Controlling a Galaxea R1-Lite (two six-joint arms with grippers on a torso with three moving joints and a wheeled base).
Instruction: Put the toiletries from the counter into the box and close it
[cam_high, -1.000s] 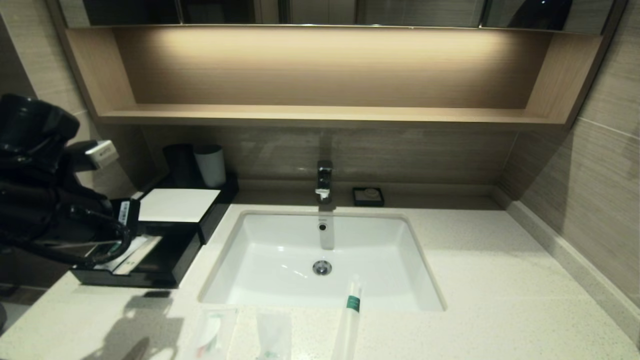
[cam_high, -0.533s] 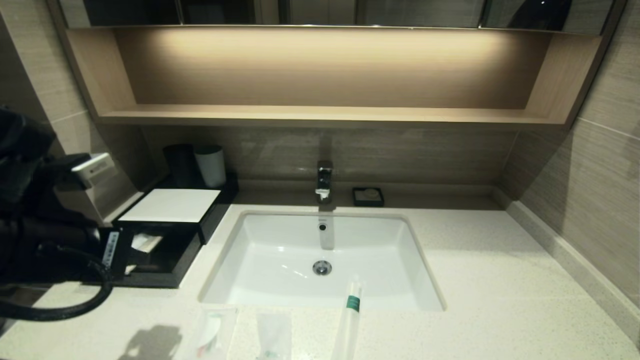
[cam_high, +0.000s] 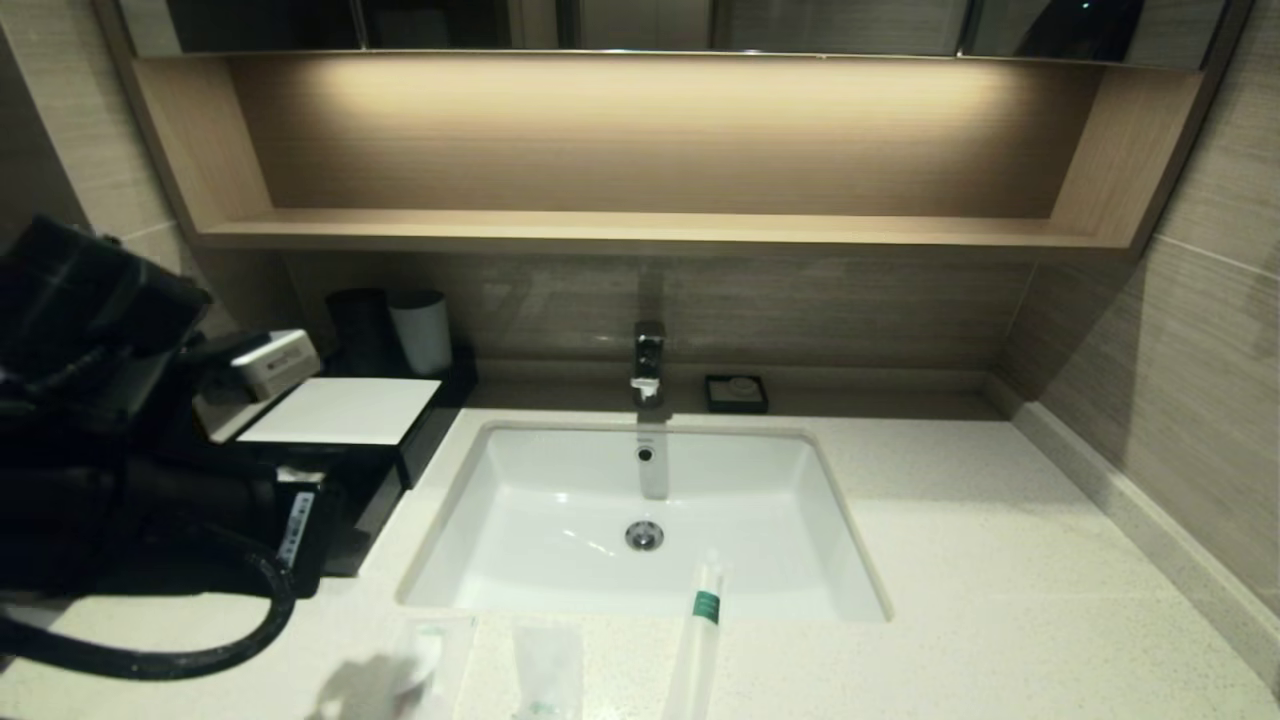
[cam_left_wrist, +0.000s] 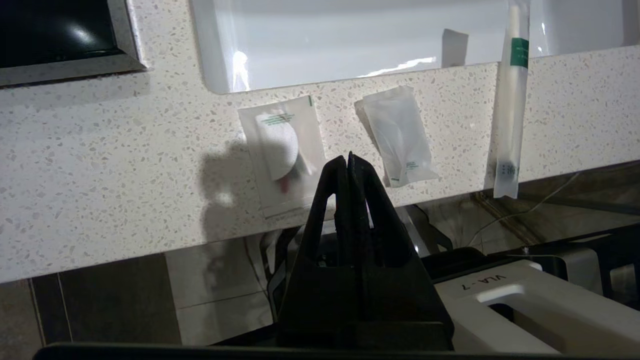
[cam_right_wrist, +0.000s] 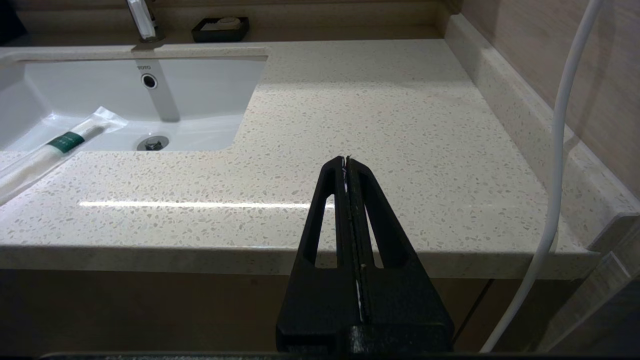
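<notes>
Above the counter's front edge: left gripper pressed together, empty, over two flat sachets. Beside them, the stick pack, tip overhanging the sink. At far left, the black box. Off the counter's front right: right gripper, likewise pressed together.

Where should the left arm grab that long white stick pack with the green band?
Grip the stick pack across its narrow width, below the green band, coming down from above. It lies flat on the counter, one end jutting over the sink, the other past the counter's front edge. That overhanging end may offer an easier pinch. The left end effector is shut, so it must open first.
</notes>
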